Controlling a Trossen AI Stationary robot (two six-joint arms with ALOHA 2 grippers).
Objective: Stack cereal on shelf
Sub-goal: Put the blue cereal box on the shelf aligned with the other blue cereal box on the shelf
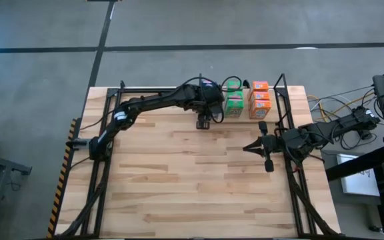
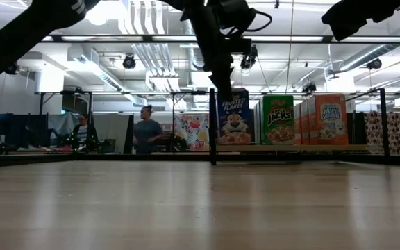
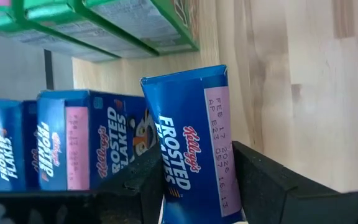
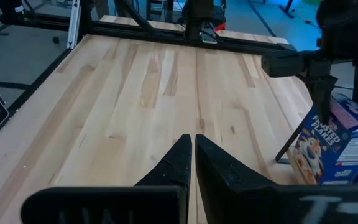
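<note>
My left gripper (image 1: 204,121) reaches to the shelf (image 2: 367,147) at the table's far edge and is shut on a blue cereal box (image 3: 191,143). Two more blue boxes (image 3: 61,149) stand beyond it, with green boxes (image 3: 104,25) past them. In the low view a blue box (image 2: 235,118), a green one (image 2: 278,119) and an orange one (image 2: 328,118) stand upright on the shelf board. My right gripper (image 1: 257,145) hovers shut over the table's right side, holding nothing. My left gripper pinches the blue box between its two fingers, which lie on two opposite faces on either side of the narrow dated face (image 3: 219,180). The fingers slant down from above (image 4: 322,93). The box stands tilted; whether its lower end rests on the shelf is hidden.
A black upright of the shelf (image 2: 212,125) stands just left of the blue box. Black frame rails (image 1: 289,133) run along the table's left and right sides. The wide wooden tabletop (image 1: 199,180) lies in front of the shelf. People stand in the room beyond (image 2: 146,128).
</note>
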